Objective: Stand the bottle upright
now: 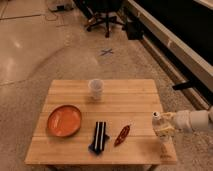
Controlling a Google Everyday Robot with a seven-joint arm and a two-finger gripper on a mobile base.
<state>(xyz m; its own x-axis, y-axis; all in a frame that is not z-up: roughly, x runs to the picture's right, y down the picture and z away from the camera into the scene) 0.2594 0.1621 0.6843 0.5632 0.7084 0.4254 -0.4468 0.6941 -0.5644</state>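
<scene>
The bottle (158, 126) is small, whitish and slim with a small cap on top. It stands about upright at the right edge of the wooden table (130, 102). My gripper (165, 125) reaches in from the right on a white arm and is closed around the bottle near its top. The bottle's base is at or just above the table top; I cannot tell which.
A translucent plastic cup (95, 89) stands at the table's back middle. An orange plate (64, 120) lies at the left. A dark striped item (99, 136) and a small red-brown pointed object (122, 135) lie near the front. An office chair (105, 15) stands beyond.
</scene>
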